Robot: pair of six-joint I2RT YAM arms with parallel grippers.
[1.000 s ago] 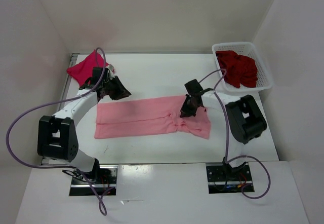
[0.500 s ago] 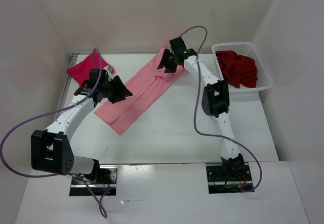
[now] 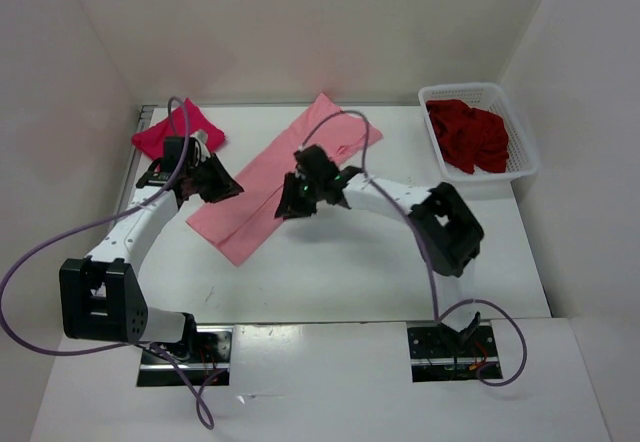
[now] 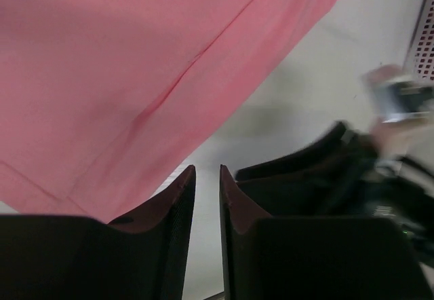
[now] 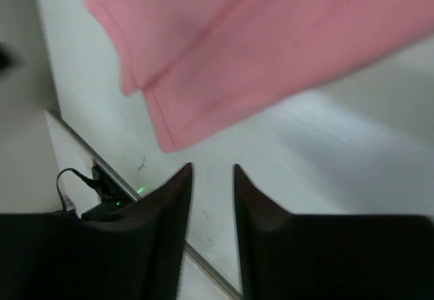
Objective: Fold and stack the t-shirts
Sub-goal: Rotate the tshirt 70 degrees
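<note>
The light salmon pink t-shirt point(image 3: 255, 200) lies flat on the worktop point(image 3: 350, 262) as one long band. Its long axis runs on a slant from the near left up to the far middle. The left pincer point(image 3: 222, 184) hangs at the band's left long edge and the right pincer point(image 3: 295, 200) at the opposite edge, both about halfway along, so the cloth sits between them. Both wrist views show the fingers only narrowly parted, with nothing gripped. The near end looks closer to the left arm and the far end closer to the right. The crimson-pink t-shirt point(image 3: 165, 134) sits in the far left corner. The dark red t-shirt point(image 3: 468, 137) is in the basket point(image 3: 480, 90).
</note>
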